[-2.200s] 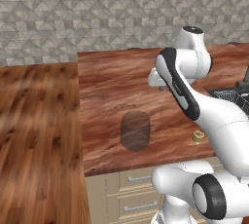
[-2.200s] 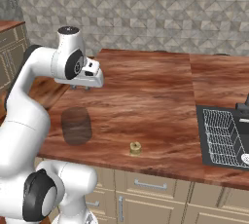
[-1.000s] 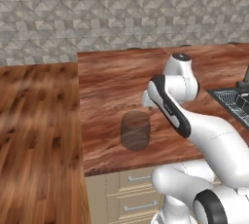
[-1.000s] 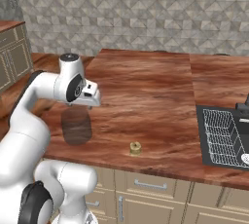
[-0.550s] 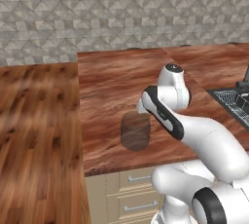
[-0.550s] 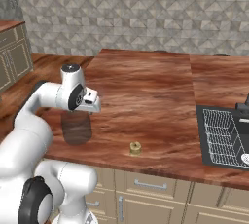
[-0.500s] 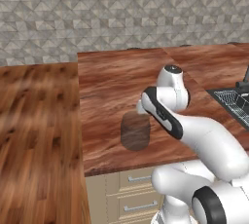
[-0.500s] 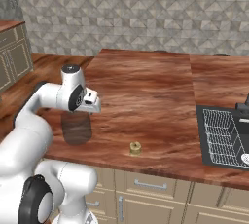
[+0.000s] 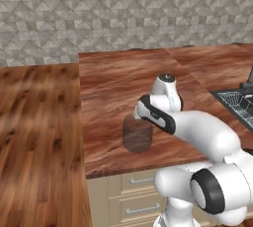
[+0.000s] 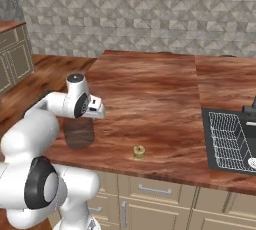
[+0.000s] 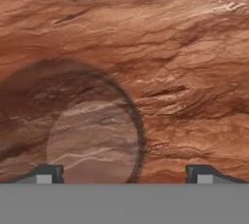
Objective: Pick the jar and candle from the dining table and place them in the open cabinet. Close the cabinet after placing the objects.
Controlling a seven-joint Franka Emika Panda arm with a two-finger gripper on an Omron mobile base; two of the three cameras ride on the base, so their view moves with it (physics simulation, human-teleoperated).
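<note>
Jar stands on the counter right under the hand, whose fingers are spread wide, holding nothing.

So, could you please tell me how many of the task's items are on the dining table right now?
2. The jar stands near the table's front left edge; the candle sits to its right, near the front edge. The robot's arm could hide something.

Both base views look forward and down from behind the arm, left and right, sharing the glossy reddish-brown wood-grain desk and the smoky translucent squat jar. The hand view looks steeply down, close above that jar.
</note>
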